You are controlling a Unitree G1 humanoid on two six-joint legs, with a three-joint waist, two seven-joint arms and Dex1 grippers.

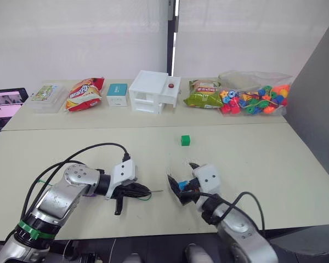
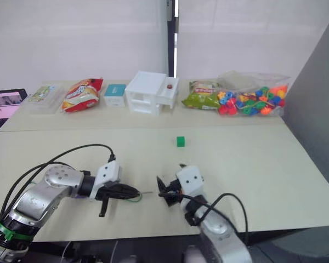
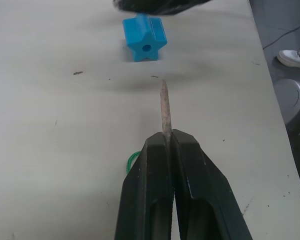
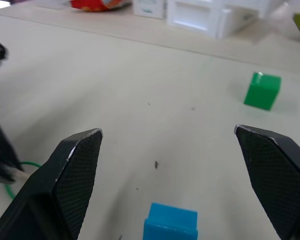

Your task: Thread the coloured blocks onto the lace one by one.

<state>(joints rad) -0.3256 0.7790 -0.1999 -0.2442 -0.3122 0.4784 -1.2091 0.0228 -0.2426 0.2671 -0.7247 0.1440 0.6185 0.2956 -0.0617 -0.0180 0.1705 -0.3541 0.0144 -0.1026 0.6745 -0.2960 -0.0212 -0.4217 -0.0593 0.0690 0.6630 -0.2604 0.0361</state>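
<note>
Here the lace (image 3: 164,107) sits pinched in my left hand (image 3: 171,145): both black fingers are pressed together on its stiff greyish tip, which sticks out past them and points at the blue block (image 3: 144,44) lying on the table (image 1: 252,159) just ahead. A short loop of the green cord shows beside the fingers. The blue block is star-edged with a round hole facing the tip; tip and block are apart, not touching.

My right hand (image 4: 170,150) hangs over that same blue block with its two fingers spread wide, gripping nothing; the block lies on the table between them, closer to the wrist than to the fingertips. Further out, a green block (image 1: 185,141) stands alone on the table, well apart from both hands.

Along the far edge of the table are a clear bag of mixed bright beads (image 1: 256,98), a green snack packet (image 1: 203,94), a white box (image 1: 153,91), a small teal-and-white carton (image 1: 117,94), a red snack bag (image 1: 85,93) and a clear flat container (image 1: 46,96). A laptop (image 1: 4,104) sits at the far left.
</note>
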